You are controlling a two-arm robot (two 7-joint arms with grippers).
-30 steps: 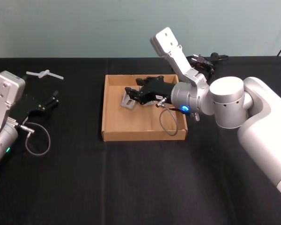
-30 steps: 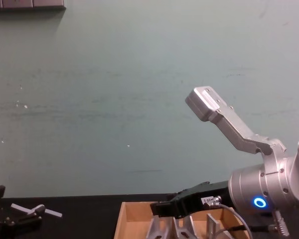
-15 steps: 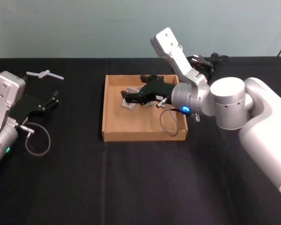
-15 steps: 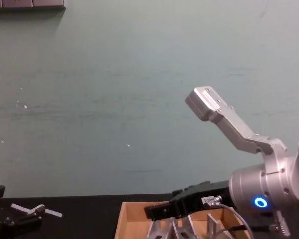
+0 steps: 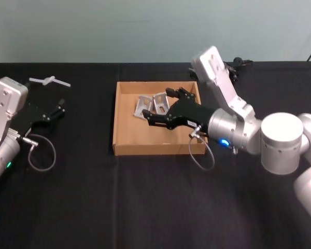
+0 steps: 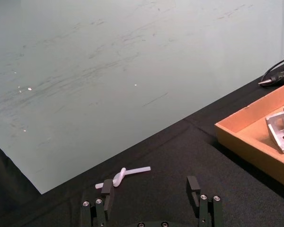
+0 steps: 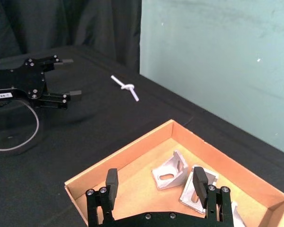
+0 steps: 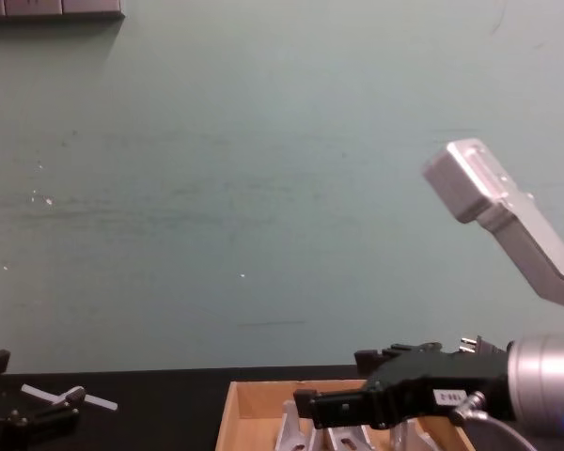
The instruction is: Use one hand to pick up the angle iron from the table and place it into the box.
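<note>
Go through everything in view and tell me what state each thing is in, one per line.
right gripper: open, empty, above the box.
left gripper: open, empty, parked over the table's left side.
box: upright on the table, open-topped, holding angle irons.
angle irons: lying loose inside the box, none gripped.
white plastic piece: lying on the table at far left.

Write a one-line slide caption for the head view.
Right pincer, open and empty, hangs over the cardboard box holding two metal brackets; left pincer hovers open over the black table.
</note>
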